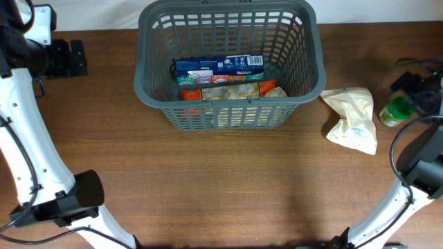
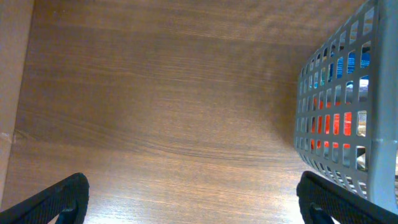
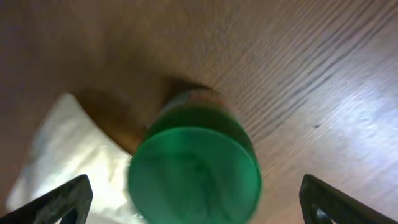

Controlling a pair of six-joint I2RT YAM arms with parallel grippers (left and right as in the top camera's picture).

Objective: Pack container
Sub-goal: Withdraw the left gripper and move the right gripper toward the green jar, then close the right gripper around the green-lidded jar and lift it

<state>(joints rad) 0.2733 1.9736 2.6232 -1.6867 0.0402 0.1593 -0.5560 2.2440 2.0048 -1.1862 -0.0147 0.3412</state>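
Observation:
The dark grey slotted basket (image 1: 228,28) stands at the back middle of the table. It holds a blue box (image 1: 218,66) and orange and red packs (image 1: 232,90). In the left wrist view the basket's side (image 2: 348,106) is at the right. My left gripper (image 1: 61,59) (image 2: 193,199) is open and empty over bare wood, left of the basket. My right gripper (image 1: 417,95) (image 3: 196,199) is open, directly above a green-lidded jar (image 1: 395,111) (image 3: 196,165), with its fingers apart on either side of the jar.
A crumpled white bag (image 1: 353,117) (image 3: 62,149) lies right of the basket, next to the jar. Black cables (image 1: 415,66) lie at the far right edge. The wooden table (image 1: 228,187) fills the front.

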